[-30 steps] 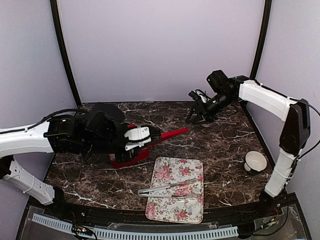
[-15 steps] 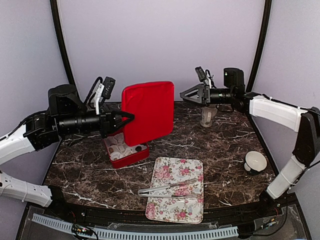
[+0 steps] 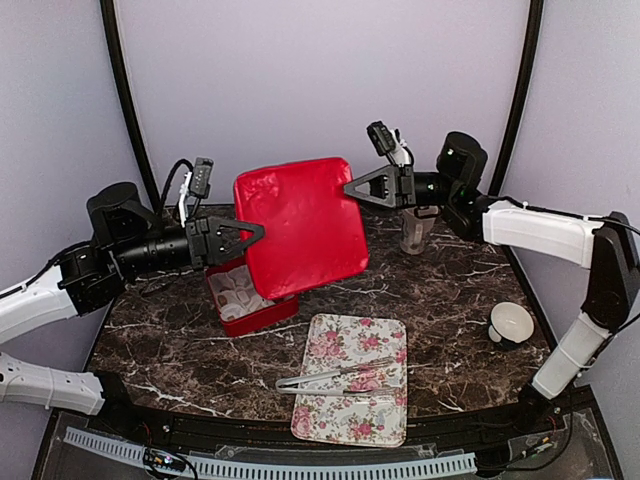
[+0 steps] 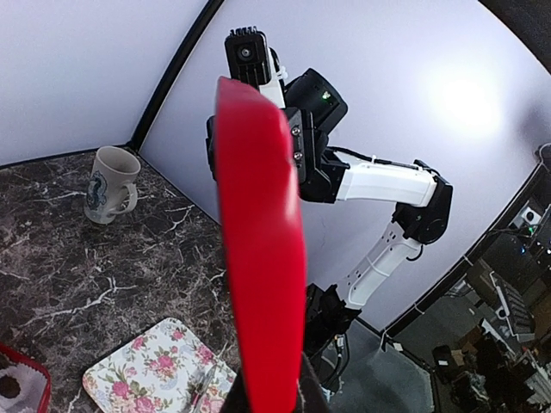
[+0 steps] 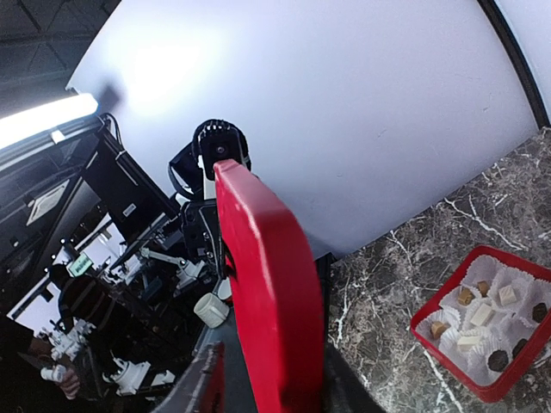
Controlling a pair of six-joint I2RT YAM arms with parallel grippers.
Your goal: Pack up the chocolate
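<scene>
A red lid (image 3: 300, 225) hangs upright above the table between both arms. My left gripper (image 3: 255, 232) is shut on its left edge; in the left wrist view the lid (image 4: 263, 258) rises edge-on from that gripper (image 4: 271, 391). My right gripper (image 3: 350, 190) straddles the lid's upper right corner. In the right wrist view the lid (image 5: 267, 284) stands between that gripper's (image 5: 271, 383) jaws, the right finger against it and the left finger a narrow gap away. Below stands the open red box (image 3: 255, 318) with white paper cups. Tan chocolate (image 5: 466, 295) and dark chocolate (image 5: 498, 361) lie in them.
A mug (image 3: 415, 232) stands at the back right, behind the right gripper. A floral tray (image 3: 355, 410) with metal tongs (image 3: 340, 377) lies at the front centre. A white bowl (image 3: 511, 322) sits near the right arm's base.
My left arm has lifted the red lid off the box and stood it upright. My right gripper swung over from the mug and now closes round the lid's corner.
</scene>
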